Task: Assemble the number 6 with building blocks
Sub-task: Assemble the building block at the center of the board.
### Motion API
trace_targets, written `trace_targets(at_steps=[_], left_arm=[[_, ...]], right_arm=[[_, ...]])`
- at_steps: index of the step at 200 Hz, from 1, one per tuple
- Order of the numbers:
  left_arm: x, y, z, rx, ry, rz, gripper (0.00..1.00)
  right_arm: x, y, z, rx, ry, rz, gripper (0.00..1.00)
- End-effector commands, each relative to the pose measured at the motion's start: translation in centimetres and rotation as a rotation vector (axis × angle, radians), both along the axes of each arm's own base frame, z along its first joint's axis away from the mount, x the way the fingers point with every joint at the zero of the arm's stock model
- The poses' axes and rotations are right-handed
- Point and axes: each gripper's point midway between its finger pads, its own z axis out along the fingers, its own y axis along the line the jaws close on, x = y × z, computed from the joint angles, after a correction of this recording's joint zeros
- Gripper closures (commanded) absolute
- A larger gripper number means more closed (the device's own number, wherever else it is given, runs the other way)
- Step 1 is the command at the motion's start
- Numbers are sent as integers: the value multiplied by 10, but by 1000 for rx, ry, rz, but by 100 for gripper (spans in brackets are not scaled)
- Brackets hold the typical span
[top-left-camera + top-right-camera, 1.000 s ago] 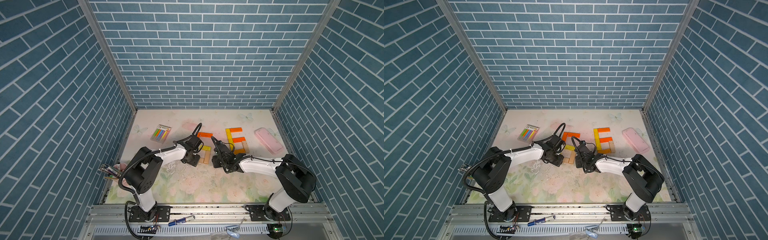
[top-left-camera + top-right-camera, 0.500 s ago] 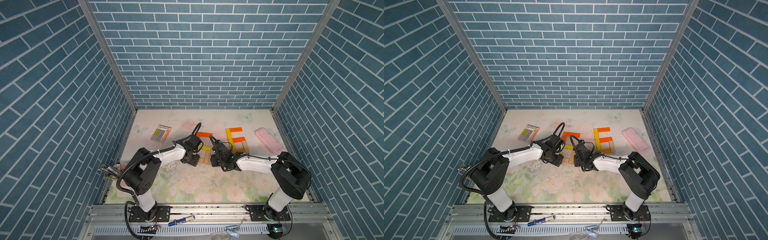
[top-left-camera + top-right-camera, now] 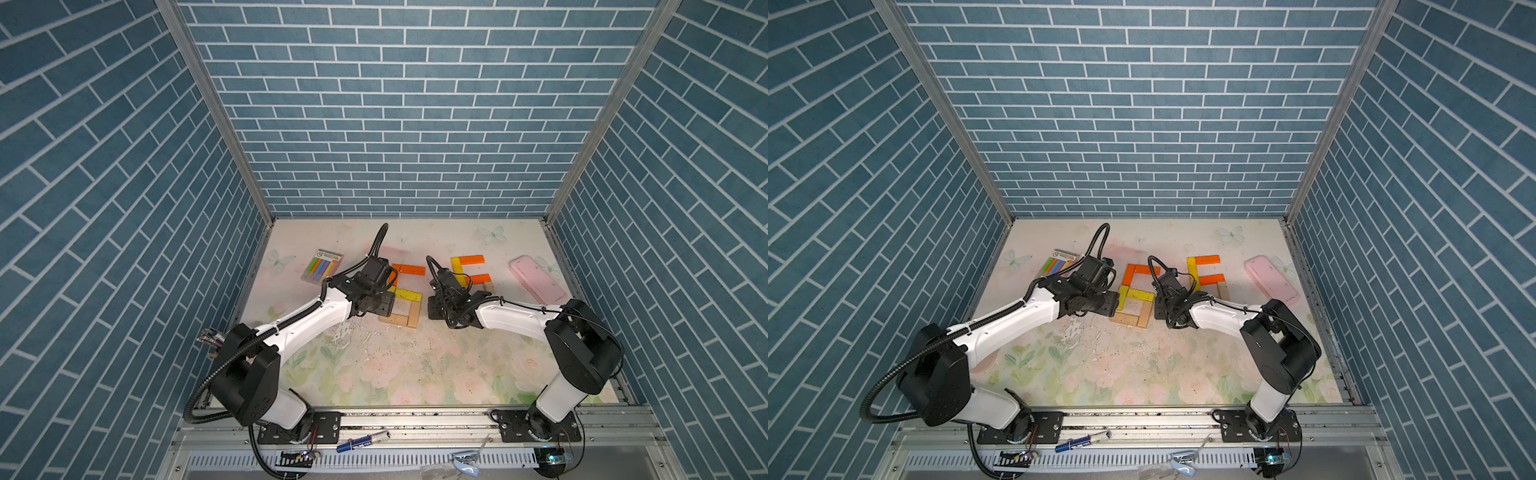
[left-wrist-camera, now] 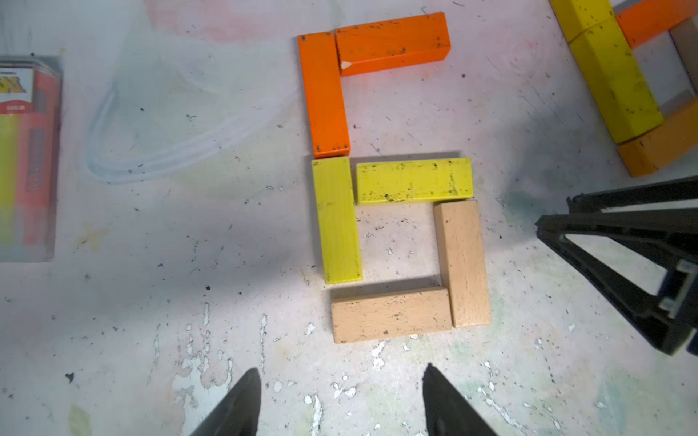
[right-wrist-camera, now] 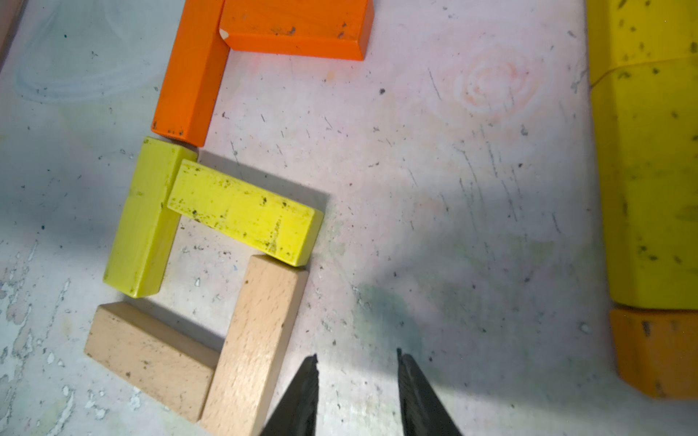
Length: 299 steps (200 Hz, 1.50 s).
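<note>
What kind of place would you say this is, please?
Likely a robot data-collection booth, not a home: printed blue-brick panels enclose a floral-covered table, and two robot arms are bolted to an aluminium rail.

counter (image 3: 415,365): floral, scuffed
blocks (image 4: 413,181): six lie flat as a 6; more nearby
pack (image 3: 322,268): left side
case (image 3: 538,279): right side

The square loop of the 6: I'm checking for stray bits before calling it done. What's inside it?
Only bare, scuffed table shows inside the ring of yellow blocks and tan blocks. The left wrist view shows the whole opening, so nothing there is covered.
</note>
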Motion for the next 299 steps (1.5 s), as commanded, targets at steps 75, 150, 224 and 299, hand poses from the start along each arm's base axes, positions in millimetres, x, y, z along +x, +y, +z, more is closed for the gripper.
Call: trace_targets(at_steps=[75, 150, 224, 299], left_arm=[[-25, 6, -52, 3, 156, 15, 37], [-50, -30, -82, -36, 225, 43, 39], [-40, -35, -95, 10, 245, 59, 44], [-34, -40, -104, 33, 255, 54, 48]], right_arm=[[15, -4, -11, -74, 25, 10, 63], [18, -12, -5, -48, 9, -5, 63], [16, -15, -3, -30, 6, -7, 63], [15, -16, -2, -22, 4, -7, 63]])
